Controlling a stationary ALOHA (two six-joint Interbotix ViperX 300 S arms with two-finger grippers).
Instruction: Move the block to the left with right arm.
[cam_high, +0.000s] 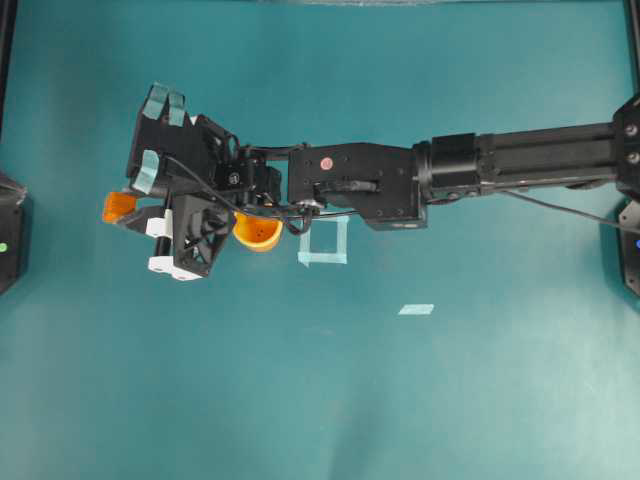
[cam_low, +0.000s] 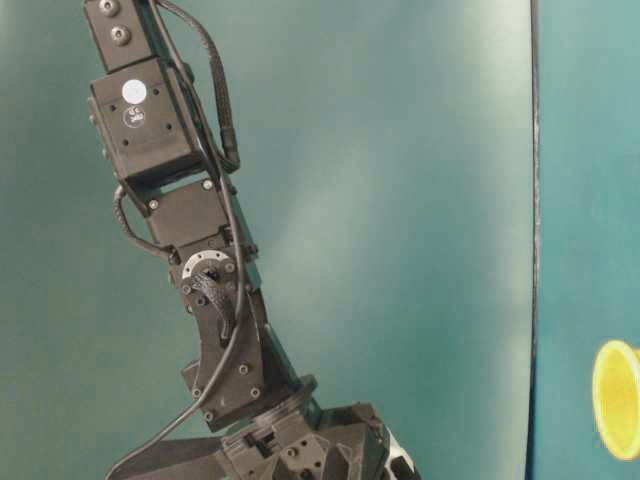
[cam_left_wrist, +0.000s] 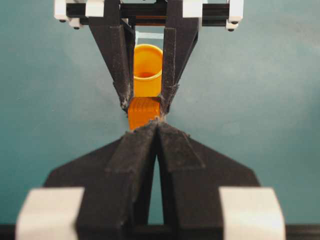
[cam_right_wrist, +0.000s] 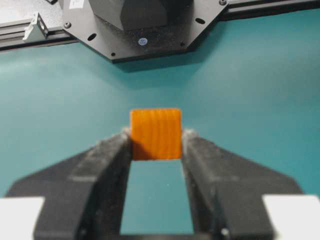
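Gripping one block: right gripper (one cup nearby).

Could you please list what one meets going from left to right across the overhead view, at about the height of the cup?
block → right gripper → cup → tape square → tape strip
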